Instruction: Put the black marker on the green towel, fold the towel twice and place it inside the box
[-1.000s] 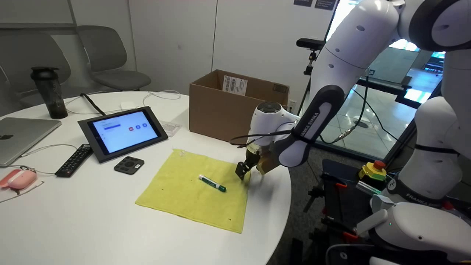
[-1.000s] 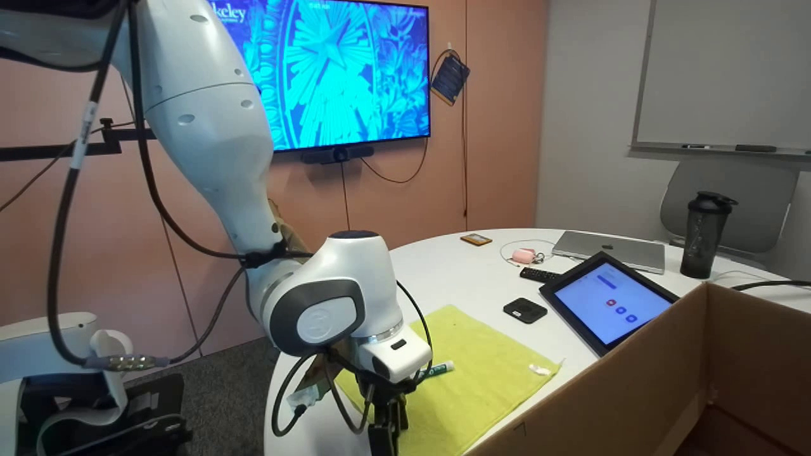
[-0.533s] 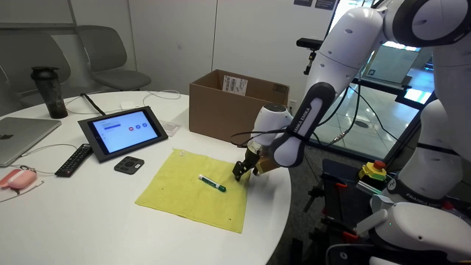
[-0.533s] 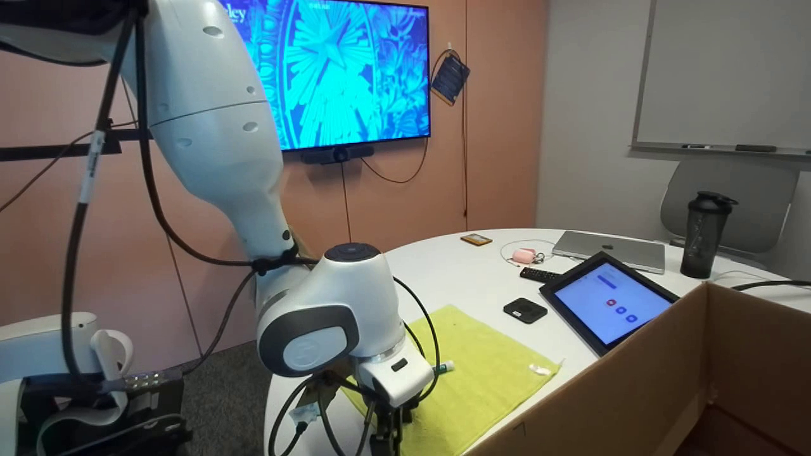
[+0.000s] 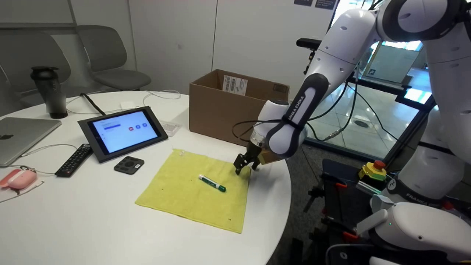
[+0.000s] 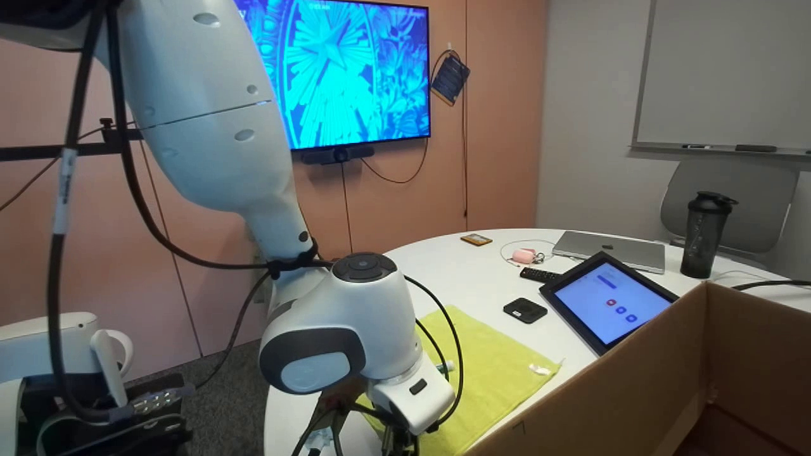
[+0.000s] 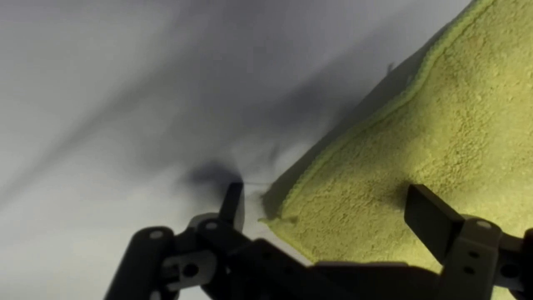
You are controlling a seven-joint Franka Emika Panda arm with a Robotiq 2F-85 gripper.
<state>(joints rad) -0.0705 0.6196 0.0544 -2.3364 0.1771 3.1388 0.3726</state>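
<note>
The green towel (image 5: pixel 191 191) lies spread flat on the white table, with the marker (image 5: pixel 212 183), a white-and-green pen, across its middle. In an exterior view the arm covers most of the marker (image 6: pixel 447 367). My gripper (image 5: pixel 246 169) is low at the towel corner nearest the box. In the wrist view the gripper (image 7: pixel 325 186) stands wide open around the corner of the towel (image 7: pixel 354 208): one finger over bare table, the other over cloth, nothing gripped. A shadow runs under the towel's edge there. The brown box (image 5: pixel 220 110), open-topped, stands behind the gripper.
A tablet (image 5: pixel 125 129) on a stand, a black puck-like device (image 5: pixel 129 165) and a remote (image 5: pixel 74 160) lie beyond the towel. Farther off are a laptop (image 5: pixel 27 138), a shaker bottle (image 5: pixel 49 92) and a pink case (image 5: pixel 22 179). The table's edge curves close by the gripper.
The open gripper has shifted slightly at the towel's corner, lately towards the box. From the box side, the arm now hides more of the marker. Towel, marker and box have stayed put.
</note>
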